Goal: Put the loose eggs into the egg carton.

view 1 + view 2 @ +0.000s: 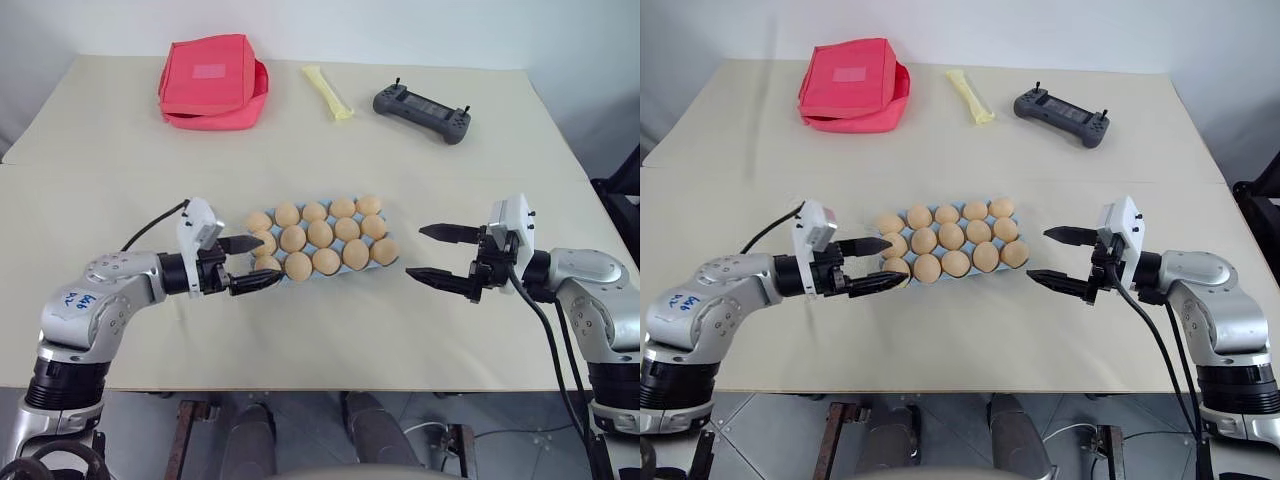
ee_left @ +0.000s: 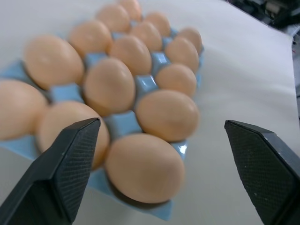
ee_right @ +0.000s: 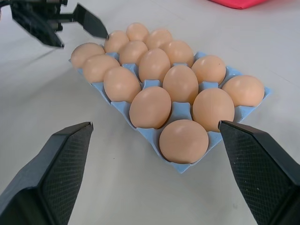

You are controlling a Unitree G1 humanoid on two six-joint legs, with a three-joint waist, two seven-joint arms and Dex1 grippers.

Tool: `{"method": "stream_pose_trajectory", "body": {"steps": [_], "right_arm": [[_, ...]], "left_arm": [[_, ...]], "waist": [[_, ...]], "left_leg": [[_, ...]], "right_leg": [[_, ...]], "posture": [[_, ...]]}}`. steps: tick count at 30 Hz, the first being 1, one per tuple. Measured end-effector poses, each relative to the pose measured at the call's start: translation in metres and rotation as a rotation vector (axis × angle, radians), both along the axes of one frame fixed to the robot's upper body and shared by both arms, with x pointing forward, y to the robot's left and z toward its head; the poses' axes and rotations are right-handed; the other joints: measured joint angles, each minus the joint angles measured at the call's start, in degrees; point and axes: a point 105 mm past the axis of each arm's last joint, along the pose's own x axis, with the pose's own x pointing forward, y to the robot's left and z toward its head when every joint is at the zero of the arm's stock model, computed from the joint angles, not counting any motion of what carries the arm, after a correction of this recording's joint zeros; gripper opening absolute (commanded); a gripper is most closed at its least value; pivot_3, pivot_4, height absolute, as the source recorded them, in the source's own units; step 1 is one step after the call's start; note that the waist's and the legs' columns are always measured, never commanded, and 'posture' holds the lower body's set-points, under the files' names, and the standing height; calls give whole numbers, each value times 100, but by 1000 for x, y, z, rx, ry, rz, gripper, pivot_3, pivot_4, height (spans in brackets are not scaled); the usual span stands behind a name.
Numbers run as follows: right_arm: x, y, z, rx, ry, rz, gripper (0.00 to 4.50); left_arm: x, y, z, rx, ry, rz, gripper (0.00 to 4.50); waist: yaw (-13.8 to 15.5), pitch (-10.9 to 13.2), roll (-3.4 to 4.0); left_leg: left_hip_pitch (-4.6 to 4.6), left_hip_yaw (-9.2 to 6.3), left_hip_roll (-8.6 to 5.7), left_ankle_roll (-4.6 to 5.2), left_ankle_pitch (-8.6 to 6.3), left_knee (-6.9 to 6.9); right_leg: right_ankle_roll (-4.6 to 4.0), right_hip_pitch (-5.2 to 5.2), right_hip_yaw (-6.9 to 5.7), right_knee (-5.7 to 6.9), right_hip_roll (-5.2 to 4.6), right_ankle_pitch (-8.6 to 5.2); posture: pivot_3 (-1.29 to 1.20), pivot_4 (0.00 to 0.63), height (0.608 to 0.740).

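Eggs [image 1: 320, 234] fill every cup of the egg carton [image 3: 180, 111] at mid-table, so we judge the loading done. Our left gripper [image 1: 248, 263] sits spread and empty at the carton's left end, our right gripper [image 1: 438, 257] spread and empty well right. We should withdraw level, touching nothing. Cup bottoms stay hidden.

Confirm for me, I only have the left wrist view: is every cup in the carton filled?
Observer: Yes. In the head view the egg carton has three rows of five, and all the cups hold eggs.
Operator: Right hand?
Observer: The right hand is open, just off the carton's right end, not touching it.
Operator: Other stuff on the table?
Observer: At the far side there is a red pouch, a yellow strip and a black controller.
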Motion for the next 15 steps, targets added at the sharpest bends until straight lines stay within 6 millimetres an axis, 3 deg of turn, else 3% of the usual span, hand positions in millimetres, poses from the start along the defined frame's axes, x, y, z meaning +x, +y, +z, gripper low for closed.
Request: {"method": "stream_pose_trajectory", "body": {"steps": [4, 8, 15], "right_arm": [[2, 0, 4, 2, -13, 3, 4500], [5, 0, 8, 3, -24, 14, 4500], [7, -5, 3, 5, 5, 22, 4500]], "left_arm": [[2, 6, 9, -23, -42, 19, 4489], [1, 28, 25, -100, -118, 36, 4489], [-7, 67, 13, -102, -158, 83, 4489]], "waist": [[-3, 0, 0], [-9, 0, 0], [-2, 0, 0]], "left_leg": [[0, 0, 0, 0, 0, -1], [1, 0, 1, 0, 0, -2], [0, 1, 1, 0, 0, -2]], "right_leg": [[0, -1, 0, 1, 0, 0], [-1, -1, -2, 2, 1, -1], [-20, -2, -2, 0, -1, -12]], "posture": [[0, 150, 740], [0, 150, 740], [0, 150, 740]]}}
